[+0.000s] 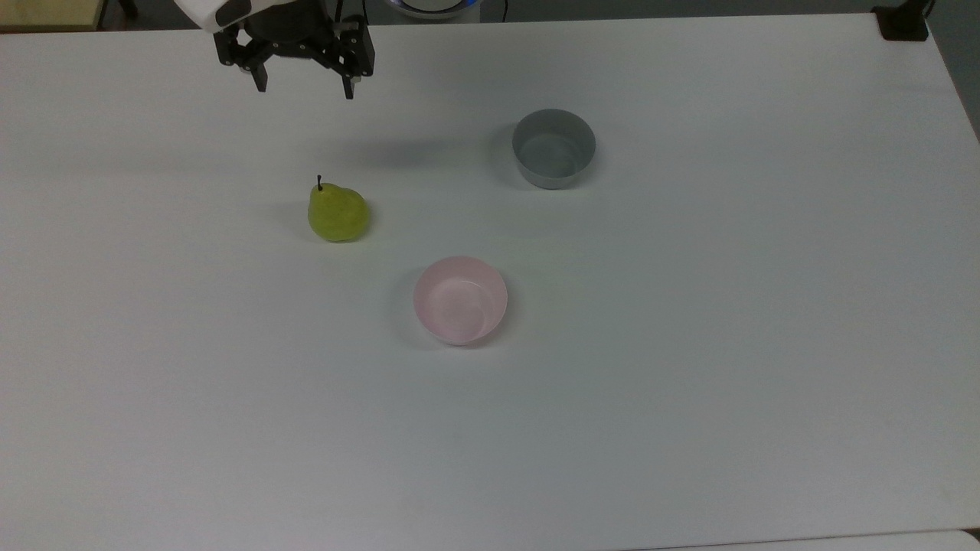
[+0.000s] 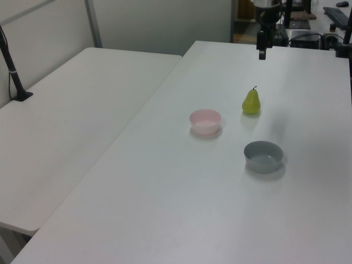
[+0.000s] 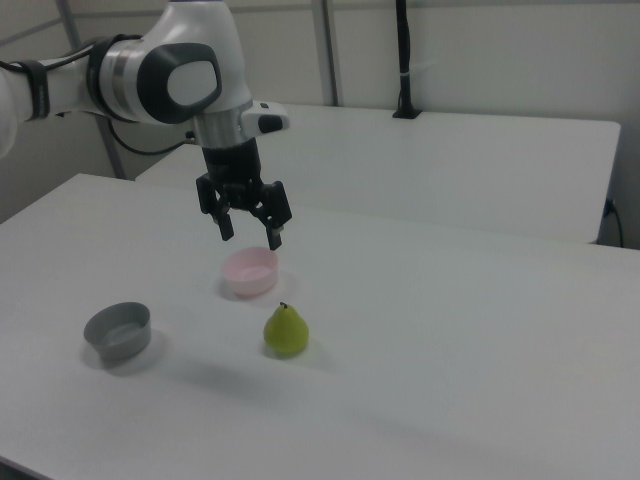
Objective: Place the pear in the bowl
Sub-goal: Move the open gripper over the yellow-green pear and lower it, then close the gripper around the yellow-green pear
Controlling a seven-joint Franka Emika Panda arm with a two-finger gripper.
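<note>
A yellow-green pear (image 1: 338, 213) (image 2: 251, 102) (image 3: 286, 330) with a dark stem stands upright on the white table. The pale pink bowl (image 1: 460, 299) (image 2: 205, 121) (image 3: 250, 272) sits empty, lower right of the pear in the top view. My gripper (image 1: 305, 86) (image 3: 250, 234) hangs open high above the table, toward the top edge of the top view, well clear of the pear, with nothing between its fingers. In the left view the gripper (image 2: 262, 53) is seen edge-on behind the pear.
A grey straight-sided bowl (image 1: 553, 148) (image 2: 263, 156) (image 3: 118, 332) stands empty at the top view's right of the pear. A second white table (image 2: 71, 121) adjoins on the left view's left. A black post base (image 1: 903, 23) sits at the top view's upper right corner.
</note>
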